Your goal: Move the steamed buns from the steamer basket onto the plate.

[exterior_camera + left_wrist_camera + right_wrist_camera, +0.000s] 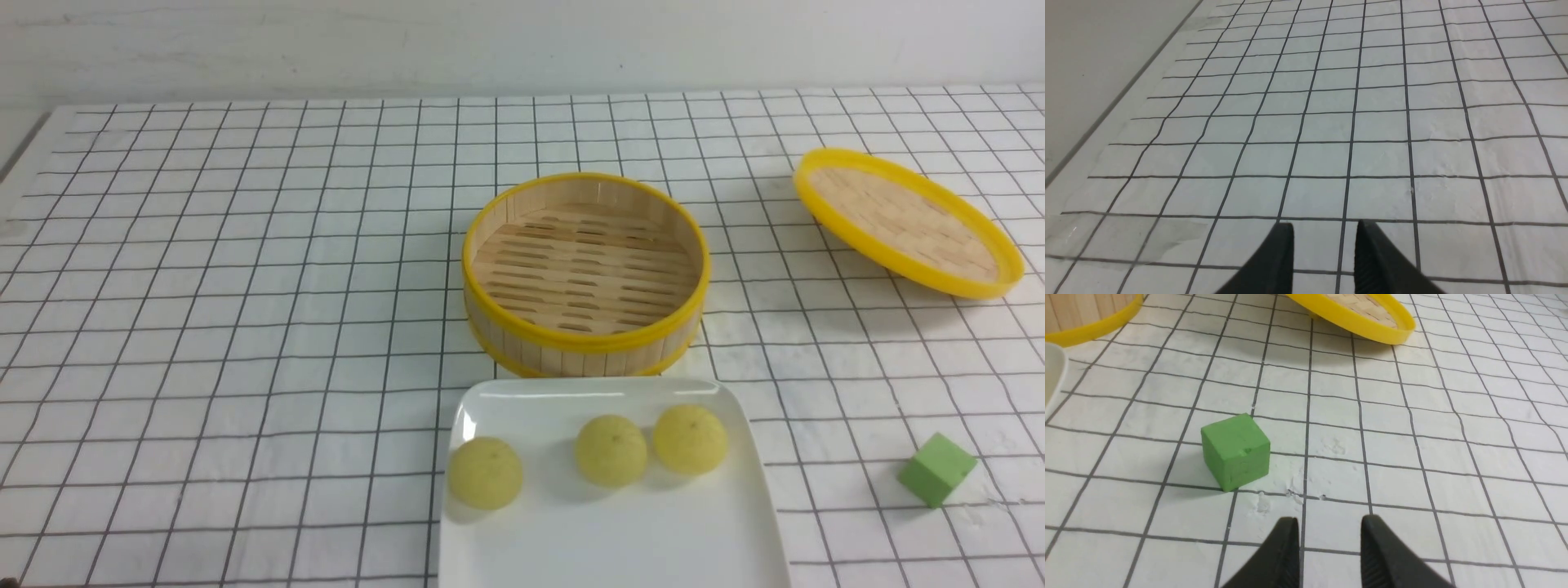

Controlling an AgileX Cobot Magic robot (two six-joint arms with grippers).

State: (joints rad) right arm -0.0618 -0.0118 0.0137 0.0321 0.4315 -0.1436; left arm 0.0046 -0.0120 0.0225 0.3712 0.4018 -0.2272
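Evidently all three steamed buns [611, 450] sit on the plate [620, 539], just near of the empty steamer basket [584, 337], so what is left for you is to leave them undisturbed. The left gripper [1325, 228] and the right gripper [1329, 522] both show parted jaws with nothing between them, over bare table. Steer both clear of the plate, since the leftmost bun lies close to its left rim and could roll off.

No readable txt, labels, brands or nos. in any view. Tabletop [245, 286] has only a plain black grid. Steamer basket [571, 355], plate [612, 539], steamed buns [611, 450] & green cube [937, 469] are unmarked.
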